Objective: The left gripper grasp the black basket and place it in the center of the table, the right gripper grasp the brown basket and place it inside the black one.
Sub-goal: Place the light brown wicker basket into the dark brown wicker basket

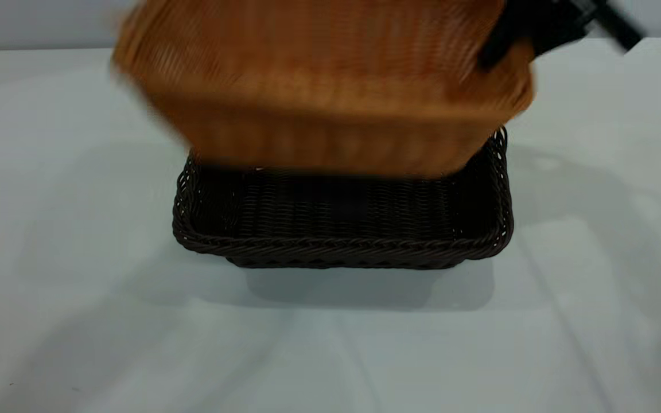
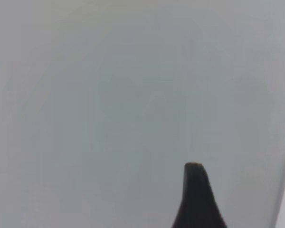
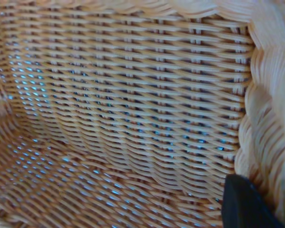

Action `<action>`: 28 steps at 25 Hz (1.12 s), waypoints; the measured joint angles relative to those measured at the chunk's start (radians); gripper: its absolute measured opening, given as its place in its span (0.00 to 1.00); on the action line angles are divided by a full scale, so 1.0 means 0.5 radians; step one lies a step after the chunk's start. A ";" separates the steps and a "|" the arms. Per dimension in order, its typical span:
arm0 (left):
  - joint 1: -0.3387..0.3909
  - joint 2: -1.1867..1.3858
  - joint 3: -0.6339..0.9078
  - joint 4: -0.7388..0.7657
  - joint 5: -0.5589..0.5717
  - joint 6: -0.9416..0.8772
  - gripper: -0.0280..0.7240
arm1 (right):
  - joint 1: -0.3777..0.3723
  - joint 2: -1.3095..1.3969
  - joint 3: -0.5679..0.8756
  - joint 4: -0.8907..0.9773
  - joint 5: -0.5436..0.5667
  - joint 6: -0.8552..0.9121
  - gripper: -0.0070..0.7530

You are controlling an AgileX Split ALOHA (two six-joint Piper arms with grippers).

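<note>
Low frontal exterior; wrist cameras on pale wall, brown basket (image 3: 133,109).

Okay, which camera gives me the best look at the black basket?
The exterior view: the black basket sits whole on the table, only its far side covered by the brown basket hanging above it. The right wrist view shows only brown weave, and the left wrist view only a plain pale wall.

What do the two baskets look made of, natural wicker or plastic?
The brown basket is woven of smooth, glossy, very uniform orange-tan strands with a braided rim, which suggests synthetic wicker, though natural rattan can't be excluded. The black basket shows the same even weave in dark brown-black with a slight sheen, likely also plastic.
</note>
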 joint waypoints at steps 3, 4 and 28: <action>0.000 -0.068 0.000 0.000 0.043 -0.095 0.64 | 0.065 0.118 0.000 -0.004 -0.046 -0.009 0.10; 0.000 -0.078 0.000 0.000 0.064 -0.118 0.64 | 0.066 0.147 0.000 0.001 -0.048 -0.009 0.10; 0.000 -0.092 0.000 0.004 0.289 -0.153 0.64 | 0.082 0.215 0.003 -0.270 -0.185 -0.010 0.42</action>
